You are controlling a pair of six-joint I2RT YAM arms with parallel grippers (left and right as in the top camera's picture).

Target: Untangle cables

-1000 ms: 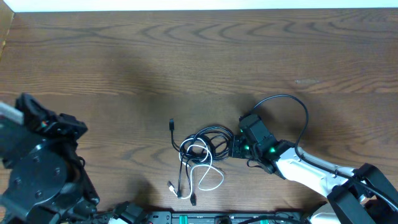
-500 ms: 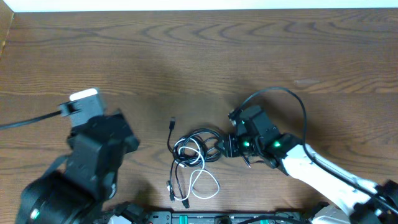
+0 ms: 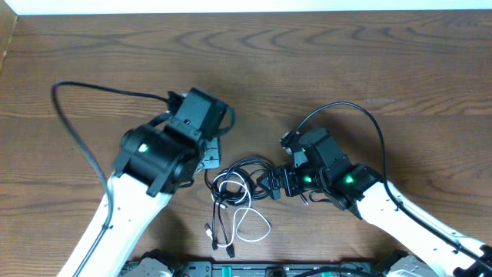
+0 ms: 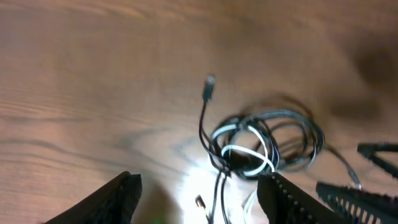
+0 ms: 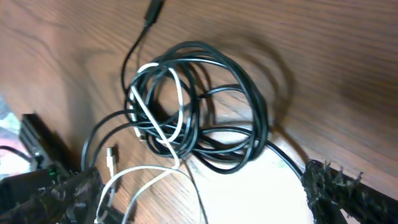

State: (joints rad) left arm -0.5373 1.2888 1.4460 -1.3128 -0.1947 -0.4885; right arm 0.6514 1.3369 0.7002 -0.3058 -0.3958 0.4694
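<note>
2 sets of open jaws flank the cable tangle (image 3: 244, 183) — left, right.

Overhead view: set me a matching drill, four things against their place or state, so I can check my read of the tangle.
Things:
1. black cable
2. white cable
3. left gripper
4. right gripper

Place or state:
A. open, on the coil's side away from the free black plug
B. loose loop trailing out of the coil
C. wound in a coil between the two arms
D. open, on the coil's side where the free black plug sticks out

Pairs: 1-C, 2-B, 3-D, 4-A.
</note>
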